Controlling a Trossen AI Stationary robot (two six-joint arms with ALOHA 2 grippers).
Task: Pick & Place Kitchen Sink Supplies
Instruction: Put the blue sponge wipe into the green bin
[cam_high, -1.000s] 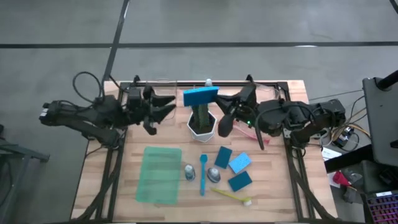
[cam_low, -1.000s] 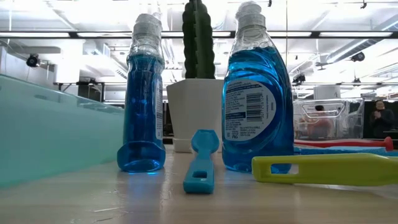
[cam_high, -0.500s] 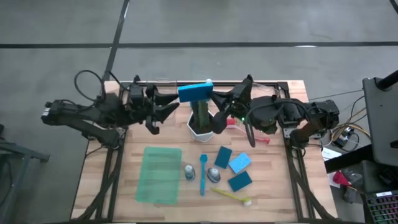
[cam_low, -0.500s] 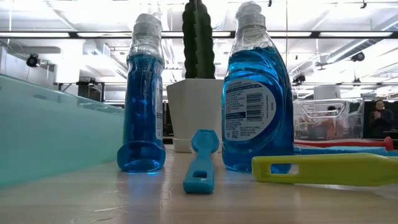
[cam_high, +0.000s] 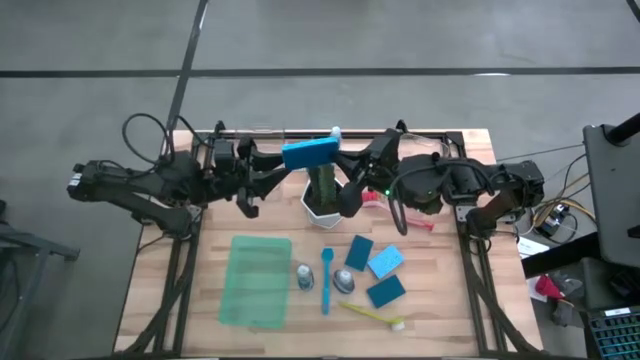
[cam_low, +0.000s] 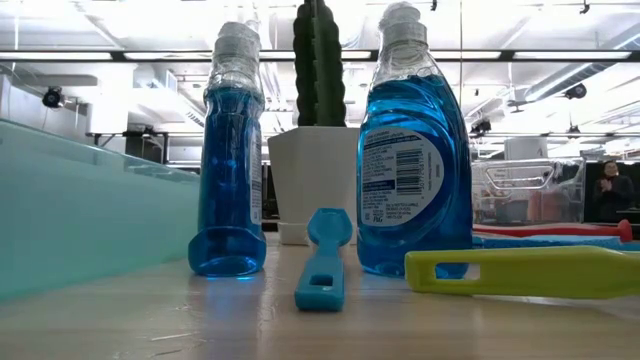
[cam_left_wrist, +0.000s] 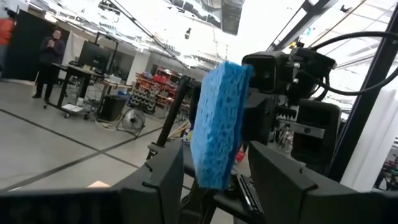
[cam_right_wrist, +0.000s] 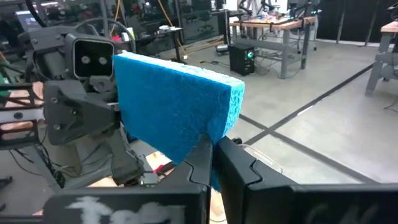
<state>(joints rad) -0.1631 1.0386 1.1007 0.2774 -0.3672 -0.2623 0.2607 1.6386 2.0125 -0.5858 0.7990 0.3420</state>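
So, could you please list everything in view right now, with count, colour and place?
Held sponge: one, bright blue, in the air above the cactus.
Table sponges: three, one light and two dark blue, right of centre.
Bottles: two, blue, upright mid-table.
Brushes: blue between the bottles, yellow near the front edge, pink by the right arm.
Cactus: one, green, in a white pot.
Tray: one, translucent green, left of the bottles.
Right gripper: shut on the held sponge.
Left gripper: open, fingers either side of that sponge.
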